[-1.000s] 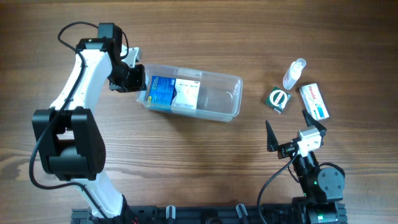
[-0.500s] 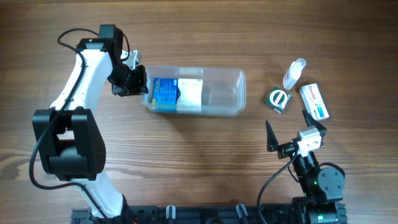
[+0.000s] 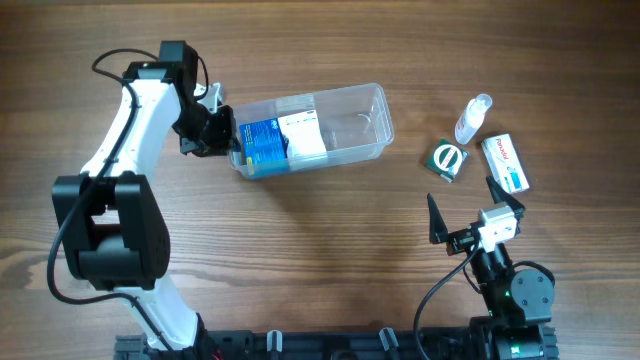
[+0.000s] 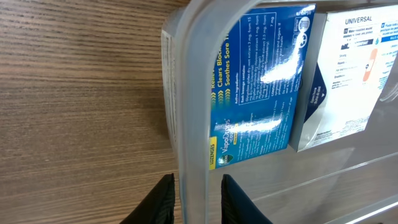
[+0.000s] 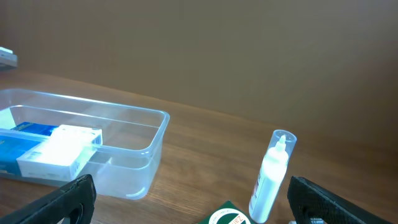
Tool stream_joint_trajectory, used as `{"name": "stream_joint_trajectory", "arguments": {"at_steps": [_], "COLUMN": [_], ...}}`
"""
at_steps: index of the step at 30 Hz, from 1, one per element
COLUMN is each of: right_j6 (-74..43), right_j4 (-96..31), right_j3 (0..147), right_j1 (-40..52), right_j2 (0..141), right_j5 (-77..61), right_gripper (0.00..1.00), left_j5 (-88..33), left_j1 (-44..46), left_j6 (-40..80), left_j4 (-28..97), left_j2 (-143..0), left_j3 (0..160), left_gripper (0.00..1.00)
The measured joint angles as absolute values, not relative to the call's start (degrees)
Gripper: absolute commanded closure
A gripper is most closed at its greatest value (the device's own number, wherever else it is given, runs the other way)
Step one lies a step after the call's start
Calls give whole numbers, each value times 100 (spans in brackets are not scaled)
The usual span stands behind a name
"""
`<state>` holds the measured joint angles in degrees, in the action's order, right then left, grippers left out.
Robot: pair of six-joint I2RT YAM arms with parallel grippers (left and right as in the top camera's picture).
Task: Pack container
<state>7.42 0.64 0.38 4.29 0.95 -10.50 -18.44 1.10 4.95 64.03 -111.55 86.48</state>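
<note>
pinching the container [image 3: 352, 128] rim, left jaws part open; right jaws spread wide, empty.

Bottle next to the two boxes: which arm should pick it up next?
Right. The right fingers are open and close to the bottle; the left fingers grip the container by its rim, far from it.

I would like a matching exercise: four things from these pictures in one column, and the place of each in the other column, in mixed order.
1. blue box
2. clear bottle
3. green box
4. left tool

A. clamped on the container rim
B. upright on the table
C. inside the container
D. lying flat beside the white and red box

Pairs: 1-C, 2-B, 3-D, 4-A
</note>
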Motion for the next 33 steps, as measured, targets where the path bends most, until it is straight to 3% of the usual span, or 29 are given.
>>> {"name": "stream_joint_trajectory", "arguments": {"at_steps": [6, 16, 23, 29, 31, 33], "right_j6": [742, 742, 742, 744, 744, 742], "right_j4": [62, 62, 64, 64, 62, 64], "right_j3": [38, 38, 38, 38, 38, 38], "right_j1": [429, 429, 429, 429, 429, 429], "right_j2": [95, 95, 95, 95, 95, 95], "right_j5": [-1050, -1050, -1050, -1050, -1050, -1050], "right_gripper": [0, 0, 0, 0, 0, 0], "left_j5": [-1758, -1568, -1391, -1334, -1334, -1332], "left_j1": [110, 110, 110, 110, 110, 110], "left_j6": [148, -145, -167, -189, -187, -185], "left_j4": [6403, 6206, 5848, 5804, 5817, 5857], "left_j2": [-11155, -11155, -11155, -11155, -11155, -11155], "left_j3": [8648, 8648, 8646, 8646, 8646, 8646], "left_gripper": [76, 89, 89, 85, 79, 67]}}
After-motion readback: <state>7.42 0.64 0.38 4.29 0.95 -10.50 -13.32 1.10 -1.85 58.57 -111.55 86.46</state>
